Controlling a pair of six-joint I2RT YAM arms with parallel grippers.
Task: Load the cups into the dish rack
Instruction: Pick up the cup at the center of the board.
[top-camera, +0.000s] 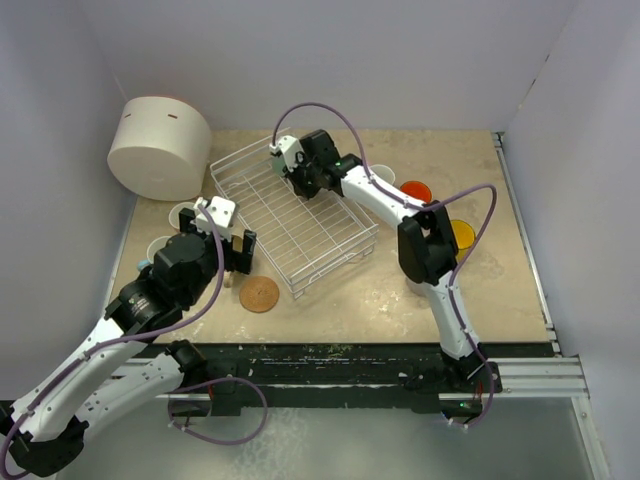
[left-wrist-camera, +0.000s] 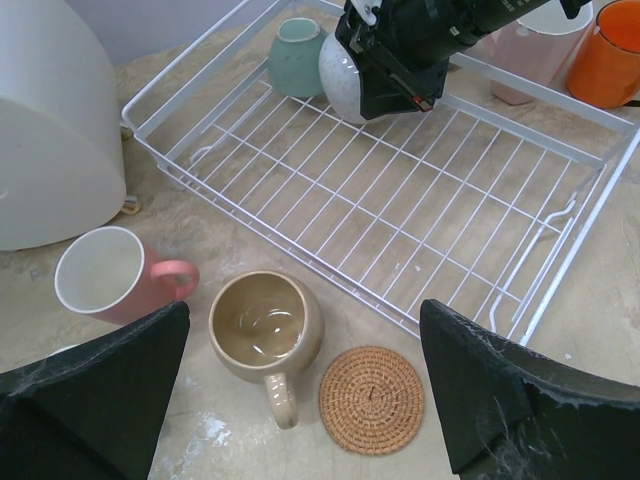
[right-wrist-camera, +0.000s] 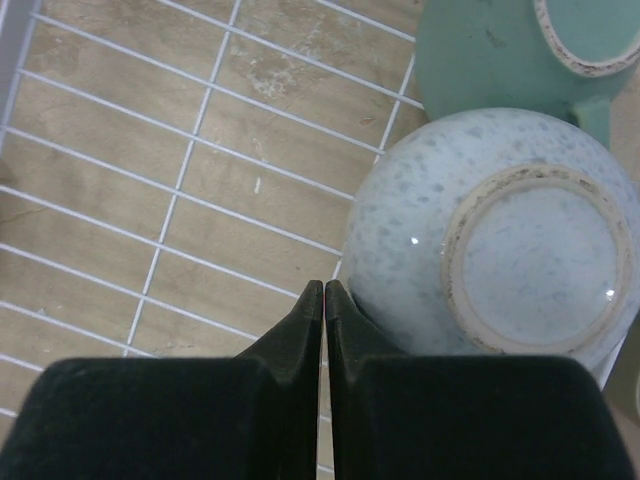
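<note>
R pincer (right-wrist-camera: 324, 288) shut by speckled mug (right-wrist-camera: 480, 240), maybe touching.

A cup (right-wrist-camera: 500, 260) sits in the dish rack (left-wrist-camera: 400, 205), a coaster (left-wrist-camera: 372, 398) before it.

The right arm (left-wrist-camera: 410, 50) hides part of the speckled mug (left-wrist-camera: 338, 72), and the left wrist view's edge crops the orange mug (left-wrist-camera: 610, 60).

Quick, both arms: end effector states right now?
Left end effector: open, empty.
Right end effector: closed, nothing between its fingers, right beside the upturned speckled cup.
</note>
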